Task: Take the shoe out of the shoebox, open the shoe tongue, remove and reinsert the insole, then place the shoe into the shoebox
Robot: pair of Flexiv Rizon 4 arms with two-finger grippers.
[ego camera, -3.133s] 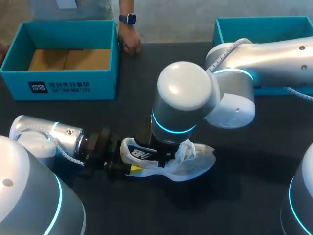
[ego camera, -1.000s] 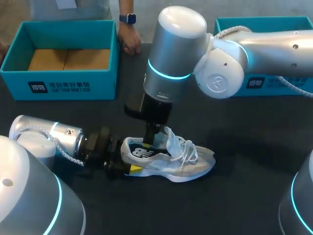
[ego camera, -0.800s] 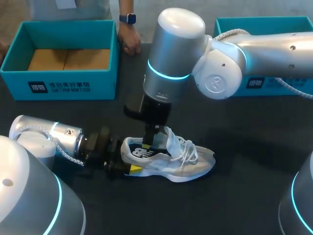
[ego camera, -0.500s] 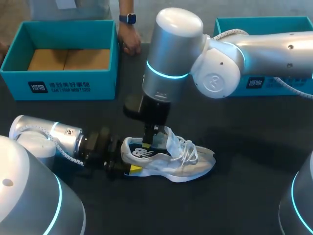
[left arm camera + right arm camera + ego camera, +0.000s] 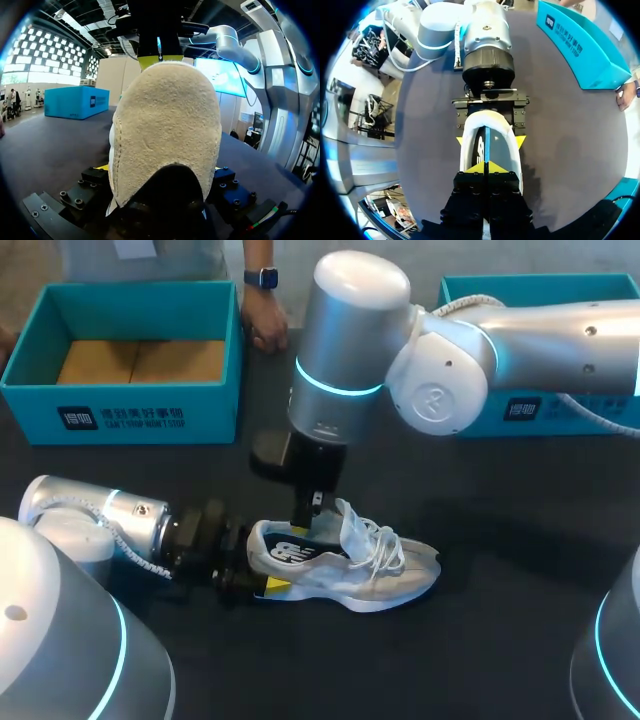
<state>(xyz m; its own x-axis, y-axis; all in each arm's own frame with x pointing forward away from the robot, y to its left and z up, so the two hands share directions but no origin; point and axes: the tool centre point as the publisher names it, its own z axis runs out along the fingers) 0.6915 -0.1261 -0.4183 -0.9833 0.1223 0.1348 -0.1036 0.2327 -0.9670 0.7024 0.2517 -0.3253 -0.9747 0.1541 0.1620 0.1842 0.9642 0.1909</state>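
Note:
A white sneaker (image 5: 370, 565) stands upright on the dark table, tongue and laces pulled up. My left gripper (image 5: 262, 562) holds its heel, with a yellow tip pressed on each side (image 5: 490, 141). The tan heel (image 5: 165, 130) fills the left wrist view. My right gripper (image 5: 308, 528) comes down from above into the shoe's opening. Its yellow tips (image 5: 485, 167) are together inside the shoe (image 5: 507, 150), pinching the thin edge of the insole (image 5: 485, 145).
An open teal shoebox (image 5: 120, 415) with a cardboard floor stands at the back left. A second teal box (image 5: 530, 410) is at the back right, partly behind my right arm. A person's hand (image 5: 265, 325) rests at the table's far edge.
My right gripper's fingers have come together inside the shoe, and that arm has drifted slightly left and up. The shoe and my left gripper have stayed put.

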